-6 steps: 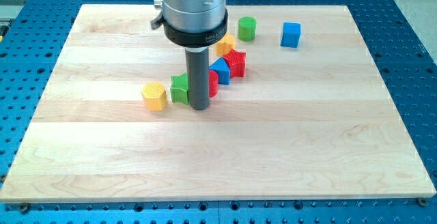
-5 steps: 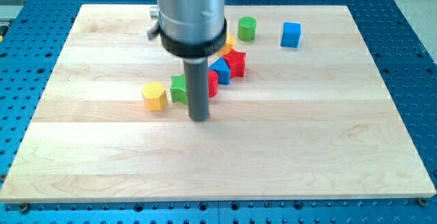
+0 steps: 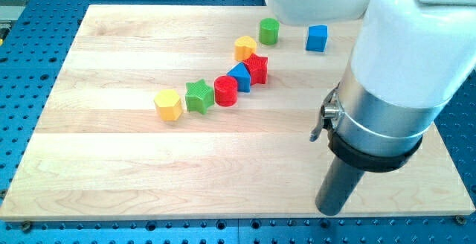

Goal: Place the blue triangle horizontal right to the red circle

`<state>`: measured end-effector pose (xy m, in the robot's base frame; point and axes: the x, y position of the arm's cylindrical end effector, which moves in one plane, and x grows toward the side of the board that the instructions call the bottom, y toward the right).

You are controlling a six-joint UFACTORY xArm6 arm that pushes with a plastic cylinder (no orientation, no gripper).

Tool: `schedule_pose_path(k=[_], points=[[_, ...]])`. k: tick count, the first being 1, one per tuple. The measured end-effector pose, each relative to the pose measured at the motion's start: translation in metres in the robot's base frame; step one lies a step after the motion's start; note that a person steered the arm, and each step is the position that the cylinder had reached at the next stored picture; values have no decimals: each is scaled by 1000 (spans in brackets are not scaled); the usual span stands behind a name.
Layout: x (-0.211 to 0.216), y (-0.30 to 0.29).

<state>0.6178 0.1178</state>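
Our tip (image 3: 330,211): low at the frame's lower right, near the board's (image 3: 111,184) bottom edge, well apart from every block; a bare rod, so nothing is grasped or clenched.
Blue triangle (image 3: 240,75): centre of the frame, touching the red circle (image 3: 226,91) on its upper right, with a red star (image 3: 256,68) just beyond.
Neighbours: green star (image 3: 198,95) and yellow hexagon (image 3: 169,104) to the circle's left.
Step in hand: we judge this the approach, no contact yet.
Next move: we should come in above the triangle and nudge it downward until level with the circle.
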Motion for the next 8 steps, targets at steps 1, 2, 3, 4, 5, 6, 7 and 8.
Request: schedule_pose_path(k=[1,2,3,4,5,6,7,8], points=[[-3,-6],[-4,-9],[-4,-33],[-34,-59],[-98,-55],[-163,-46],[-204,-50],[-170,-61]])
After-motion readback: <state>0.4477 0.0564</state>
